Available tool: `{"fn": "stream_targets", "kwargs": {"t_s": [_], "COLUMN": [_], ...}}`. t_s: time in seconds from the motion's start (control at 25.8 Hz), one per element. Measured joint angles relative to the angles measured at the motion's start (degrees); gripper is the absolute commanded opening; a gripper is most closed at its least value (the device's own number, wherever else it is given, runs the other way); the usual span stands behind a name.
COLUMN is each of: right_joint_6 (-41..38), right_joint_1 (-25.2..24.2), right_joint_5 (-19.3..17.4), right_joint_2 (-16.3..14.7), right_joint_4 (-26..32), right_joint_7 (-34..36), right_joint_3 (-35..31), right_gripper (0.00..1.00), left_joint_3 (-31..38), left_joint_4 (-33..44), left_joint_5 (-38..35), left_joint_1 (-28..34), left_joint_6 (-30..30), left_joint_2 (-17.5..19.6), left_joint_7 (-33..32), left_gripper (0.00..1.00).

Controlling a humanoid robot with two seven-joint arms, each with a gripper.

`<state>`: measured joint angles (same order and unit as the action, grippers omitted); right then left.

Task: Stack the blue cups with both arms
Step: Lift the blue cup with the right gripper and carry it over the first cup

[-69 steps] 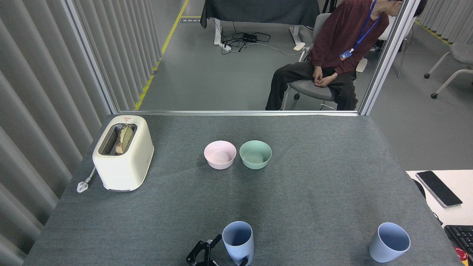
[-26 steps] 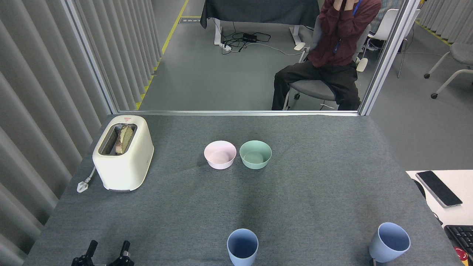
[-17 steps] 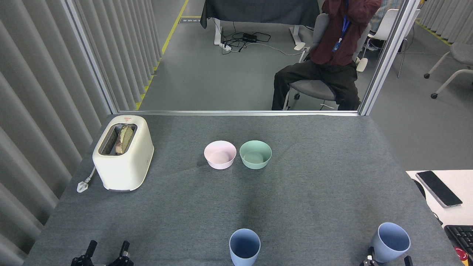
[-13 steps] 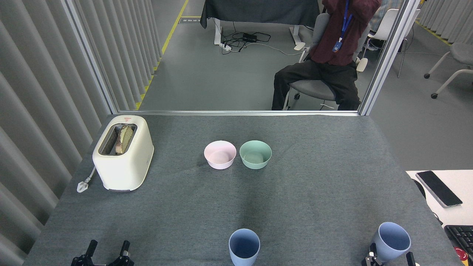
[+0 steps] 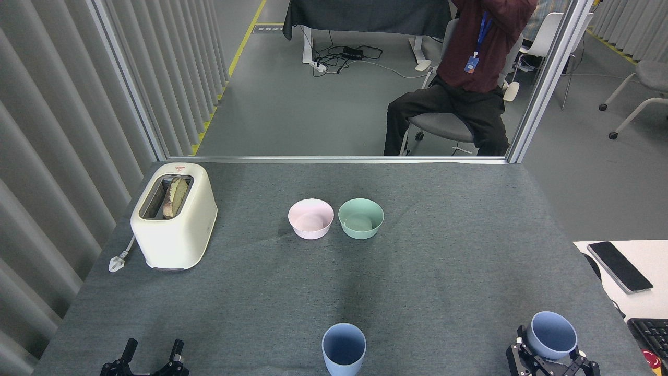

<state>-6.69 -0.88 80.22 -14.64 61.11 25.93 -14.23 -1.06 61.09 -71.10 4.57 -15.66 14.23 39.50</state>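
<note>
One pale blue cup (image 5: 343,349) stands upright at the table's near edge, in the middle, with nothing touching it. The second blue cup (image 5: 552,335) is at the near right corner. My right gripper (image 5: 548,359) has its black fingers (image 5: 515,356) on both sides of that cup's lower body, open around it. My left gripper (image 5: 153,349) is at the near left edge, far from both cups, open with nothing between its two thin fingers. Both arms are otherwise below the frame.
A pink bowl (image 5: 310,218) and a mint green bowl (image 5: 360,218) sit side by side at mid-table. A cream toaster (image 5: 174,215) holding bread stands at the left. A phone (image 5: 619,266) and keyboard (image 5: 649,334) lie on a white desk to the right. A person (image 5: 464,78) sits beyond the table.
My left gripper let go of the middle cup and withdrew to the near left. My right gripper came down around the right cup and stayed open; that cup shifted slightly.
</note>
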Motion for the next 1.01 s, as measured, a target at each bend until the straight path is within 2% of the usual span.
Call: {"fn": "stream_targets", "kwargs": {"t_s": [0.04, 0.08, 0.16, 0.19, 0.39, 0.58, 0.7, 0.81, 1.01], "right_joint_6": [0.00, 0.01, 0.03, 0.03, -3.55, -8.46, -9.30, -9.16, -9.08], "right_joint_1": [0.32, 0.61, 0.95, 0.94, -0.10, -6.93, -8.84, -7.69, -4.30], "right_joint_5": [0.00, 0.00, 0.03, 0.05, 0.00, -0.11, 0.91, 4.71, 13.63], "right_joint_2": [-0.01, -0.01, 0.06, 0.13, 0.40, 1.57, 3.55, 5.73, 11.86], "right_joint_4": [-0.37, -0.63, -0.82, -0.82, 1.31, 13.67, 20.45, 23.29, 24.43], "right_joint_7": [-0.03, -0.04, -0.23, -0.24, 0.52, 1.12, 1.00, -0.66, -3.63], "right_joint_3": [0.23, 0.42, 0.77, 1.04, 2.20, 3.11, 6.85, 11.33, 18.31], "right_gripper": [0.94, 0.79, 0.41, 0.37, 0.36, 0.36, 0.36, 0.36, 0.36], "left_joint_3": [0.00, 0.01, 0.00, 0.01, 0.00, 0.00, 0.00, 0.00, 0.00], "left_joint_4": [-0.03, -0.04, -0.07, -0.08, -0.08, -0.08, -0.08, -0.02, 0.00], "left_joint_5": [0.00, 0.00, 0.00, 0.00, 0.00, 0.00, 0.00, -0.03, -0.08], "left_joint_1": [0.00, -0.01, -0.02, -0.05, -0.23, -0.34, -0.35, -0.29, -0.19], "left_joint_6": [0.00, 0.00, 0.00, 0.00, 0.00, 0.12, 0.12, 0.12, 0.12], "left_joint_2": [0.00, 0.01, 0.01, 0.01, -0.04, -0.26, -0.36, -0.47, -0.50], "left_joint_7": [0.00, -0.01, -0.05, -0.06, -0.06, -0.07, -0.07, -0.06, 0.00], "left_gripper": [1.00, 1.00, 1.00, 1.00, 1.00, 1.00, 1.00, 1.00, 1.00]}}
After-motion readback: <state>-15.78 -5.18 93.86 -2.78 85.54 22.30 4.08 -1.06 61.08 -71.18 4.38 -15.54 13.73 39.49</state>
